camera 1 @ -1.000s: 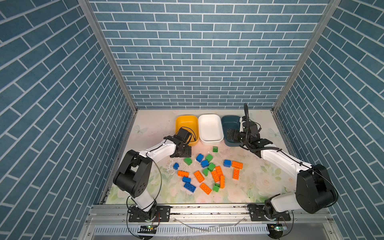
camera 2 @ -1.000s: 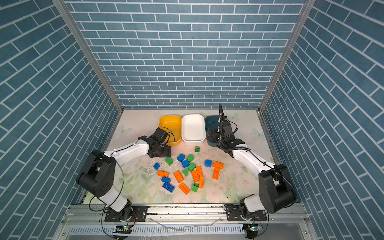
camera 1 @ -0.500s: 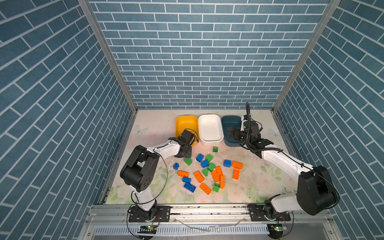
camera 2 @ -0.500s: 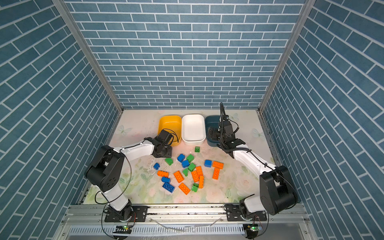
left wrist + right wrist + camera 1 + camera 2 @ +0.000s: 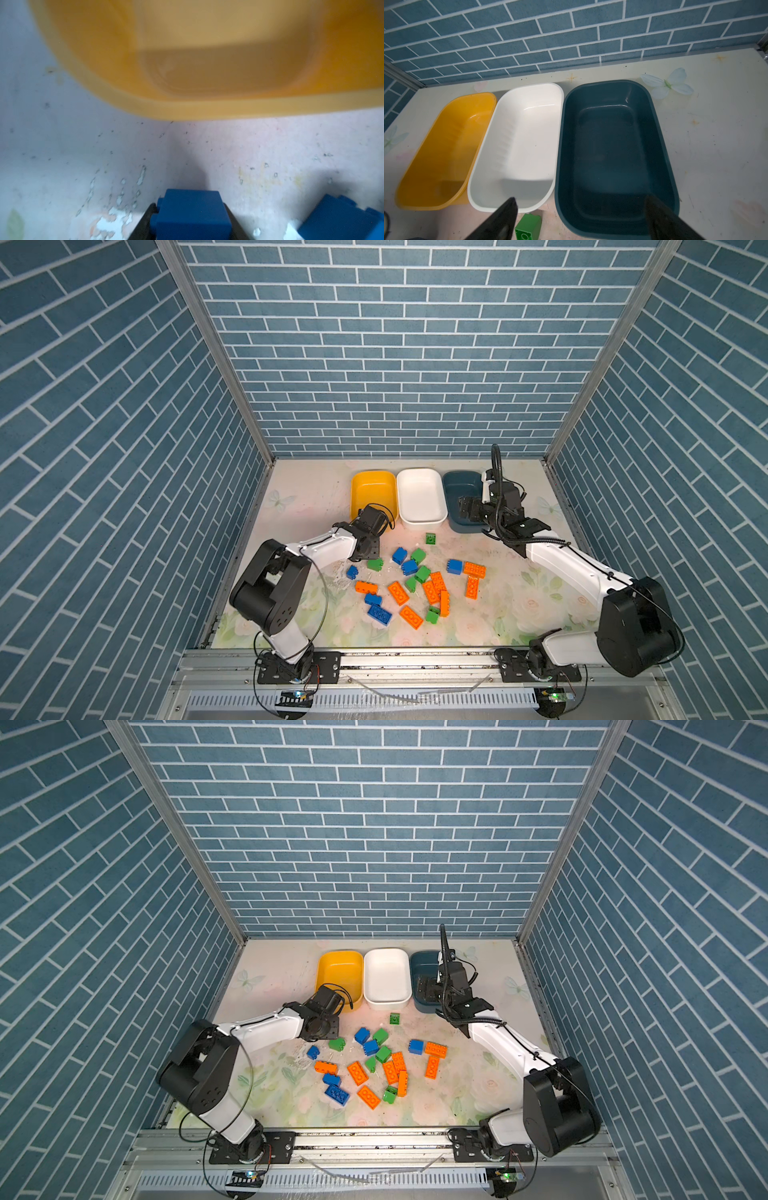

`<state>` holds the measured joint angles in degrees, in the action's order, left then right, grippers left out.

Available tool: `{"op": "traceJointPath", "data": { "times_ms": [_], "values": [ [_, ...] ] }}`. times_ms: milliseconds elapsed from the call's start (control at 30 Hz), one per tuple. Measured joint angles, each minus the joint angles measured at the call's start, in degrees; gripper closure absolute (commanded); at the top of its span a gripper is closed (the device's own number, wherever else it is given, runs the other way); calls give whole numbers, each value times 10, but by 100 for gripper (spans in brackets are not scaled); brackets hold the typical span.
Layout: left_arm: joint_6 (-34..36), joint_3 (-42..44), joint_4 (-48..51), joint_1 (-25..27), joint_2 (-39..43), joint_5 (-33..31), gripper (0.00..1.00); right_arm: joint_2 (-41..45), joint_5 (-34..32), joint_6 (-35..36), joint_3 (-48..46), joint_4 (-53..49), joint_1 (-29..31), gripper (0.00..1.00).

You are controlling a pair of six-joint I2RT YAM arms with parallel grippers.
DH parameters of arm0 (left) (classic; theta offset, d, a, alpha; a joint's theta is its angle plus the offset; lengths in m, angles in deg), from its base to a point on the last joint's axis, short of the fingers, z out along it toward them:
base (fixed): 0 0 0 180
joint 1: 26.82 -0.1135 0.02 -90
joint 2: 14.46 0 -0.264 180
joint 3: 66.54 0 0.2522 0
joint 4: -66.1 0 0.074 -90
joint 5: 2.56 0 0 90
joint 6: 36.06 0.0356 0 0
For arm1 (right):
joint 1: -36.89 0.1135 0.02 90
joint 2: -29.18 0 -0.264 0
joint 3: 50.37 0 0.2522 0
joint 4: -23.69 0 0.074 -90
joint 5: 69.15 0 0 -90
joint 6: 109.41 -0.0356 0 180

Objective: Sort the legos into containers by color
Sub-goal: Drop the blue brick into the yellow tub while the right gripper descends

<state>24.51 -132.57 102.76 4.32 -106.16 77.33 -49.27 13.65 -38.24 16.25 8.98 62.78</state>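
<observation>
- The left pincer (image 5: 189, 206) pinches a blue brick (image 5: 190, 216) just short of the yellow tub (image 5: 187, 108). In both top views it sits left of centre, below that tub.
- The right pincer (image 5: 580, 198) is spread wide over the near end of the teal tub (image 5: 612, 145), right of centre in both top views.
- The white tub (image 5: 519, 145) stands between the other two.
- The other legos (image 5: 430, 592) lie scattered on the bench (image 5: 519, 605) at lower centre. One green brick (image 5: 431, 538) lies apart, just below the white tub.

Blue brick-patterned walls (image 5: 415, 364) around a pale floral tabletop (image 5: 519, 605).
</observation>
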Motion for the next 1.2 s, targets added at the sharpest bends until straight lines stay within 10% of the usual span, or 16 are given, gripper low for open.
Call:
{"op": "traceJointPath", "data": {
  "times_ms": [333,967,1200],
  "values": [
    [7,-95,19,0,80,-48,72,7,-6,83,1,-40,2,7],
    [16,-495,103,-25,-335,-42,68,35,49,112,0,-81,20,5],
    [2,-536,131,-29,-372,-30,49,17,74,112,0,-99,34,5]
  ]
}}
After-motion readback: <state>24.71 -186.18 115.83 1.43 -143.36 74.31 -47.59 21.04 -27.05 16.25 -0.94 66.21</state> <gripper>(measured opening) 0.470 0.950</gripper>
